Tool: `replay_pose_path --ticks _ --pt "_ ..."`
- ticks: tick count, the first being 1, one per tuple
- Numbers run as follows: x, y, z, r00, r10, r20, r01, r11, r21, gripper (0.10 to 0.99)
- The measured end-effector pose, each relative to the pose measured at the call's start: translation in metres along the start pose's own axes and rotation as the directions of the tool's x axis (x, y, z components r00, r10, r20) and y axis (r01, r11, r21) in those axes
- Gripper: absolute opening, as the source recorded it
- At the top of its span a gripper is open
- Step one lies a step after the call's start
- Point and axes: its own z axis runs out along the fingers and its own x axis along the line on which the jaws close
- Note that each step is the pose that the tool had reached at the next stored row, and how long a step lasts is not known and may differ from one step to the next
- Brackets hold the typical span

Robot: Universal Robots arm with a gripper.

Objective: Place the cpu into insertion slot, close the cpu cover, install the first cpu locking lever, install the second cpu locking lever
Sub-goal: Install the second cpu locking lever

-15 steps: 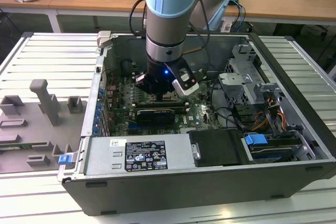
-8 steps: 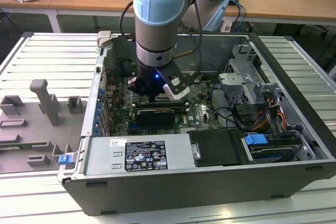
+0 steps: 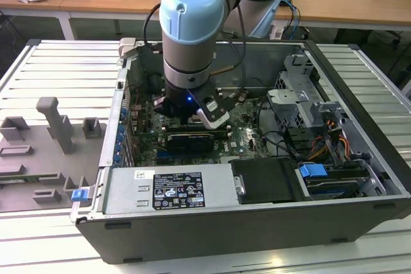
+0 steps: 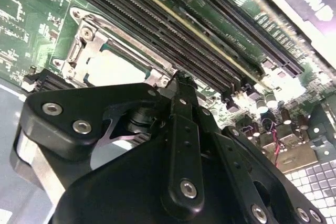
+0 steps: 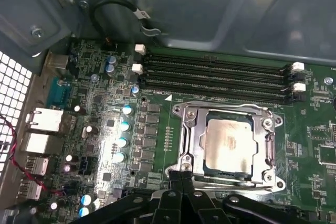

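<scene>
The cpu [image 5: 228, 142] lies flat in its socket on the green motherboard, its dull silver top facing up. The silver cpu cover [image 5: 185, 129] is down around it, framing the chip. Both also show in the second wrist view, the cpu [image 4: 118, 69] inside the cover [image 4: 84, 38]. My gripper [image 5: 181, 174] is shut, its black fingertips pressed together at the cover's near edge, with nothing visibly between them. In the second wrist view the gripper [image 4: 181, 80] ends just beside the socket's corner. The arm's wrist [image 3: 186, 62] stands over the motherboard inside the open case.
Black memory slots [image 5: 215, 74] run along the socket's far side. A long black expansion card [image 3: 189, 139] lies beside the wrist. The power supply [image 3: 170, 190], drive cage [image 3: 302, 94] and case walls close in the space. A grey fixture block [image 3: 45, 152] sits outside the case at the exterior view's left.
</scene>
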Motion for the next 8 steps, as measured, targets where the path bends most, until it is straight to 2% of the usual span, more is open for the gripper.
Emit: replay_pose_path --ticks 1,3,8 --pt "0.0017 -0.0007 0.0007 1.0000 0.000 0.0013 0.000 1.0000 -0.008 0.106" --pt "0.0021 -0.0021 0.0050 1.0000 0.000 0.0028 0.000 0.9998 -0.018 0.106" --pt "0.0022 -0.0033 0.0089 1.0000 -0.003 0.0034 0.003 0.9995 -0.030 0.106"
